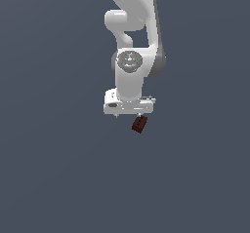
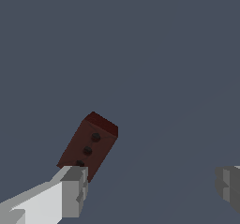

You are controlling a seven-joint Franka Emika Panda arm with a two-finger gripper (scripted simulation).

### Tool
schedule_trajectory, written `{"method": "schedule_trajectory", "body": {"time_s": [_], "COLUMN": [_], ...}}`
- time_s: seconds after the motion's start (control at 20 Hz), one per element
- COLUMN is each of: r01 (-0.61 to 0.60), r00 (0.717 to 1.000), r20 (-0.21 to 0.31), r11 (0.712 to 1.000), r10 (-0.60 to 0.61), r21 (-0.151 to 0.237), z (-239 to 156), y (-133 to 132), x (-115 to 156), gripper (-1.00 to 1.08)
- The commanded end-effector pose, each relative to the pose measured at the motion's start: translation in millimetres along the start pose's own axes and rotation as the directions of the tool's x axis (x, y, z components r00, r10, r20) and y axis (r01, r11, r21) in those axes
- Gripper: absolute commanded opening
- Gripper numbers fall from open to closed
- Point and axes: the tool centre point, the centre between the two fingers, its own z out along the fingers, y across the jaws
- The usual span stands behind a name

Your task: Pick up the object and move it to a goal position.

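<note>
The object (image 2: pixel 89 148) is a small dark red-brown block with three darker dots on one face. In the wrist view it lies tilted, with one end right at the tip of one grey finger (image 2: pixel 72 192). The other finger (image 2: pixel 229 188) is far off to the side. The gripper (image 2: pixel 150 192) is open wide and holds nothing. In the exterior view the block (image 1: pixel 139 125) shows just below the white gripper (image 1: pixel 129 107), toward the exterior view's right. The fingertips are not distinct there. I cannot tell whether the finger touches the block.
The white arm (image 1: pixel 132 27) reaches in from the top of the exterior view. All around is a plain dark grey-blue surface (image 1: pixel 58 168). No goal marker shows.
</note>
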Motion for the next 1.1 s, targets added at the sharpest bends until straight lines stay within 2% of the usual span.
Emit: {"method": "schedule_trajectory", "body": {"time_s": [0.0,0.45,1.05], "r01": [0.0,-0.035,-0.089], "r00": [1.0,0.999,0.995], "r20": [0.0,-0.027,-0.032], "r11": [1.0,0.999,0.996], "r10": [0.0,0.035,0.089], "r21": [0.0,0.006,0.007], "z": [0,-4,4], "y": [0,6,-3], "x": [0,12,9], "gripper": [1.0,1.0,1.0]}}
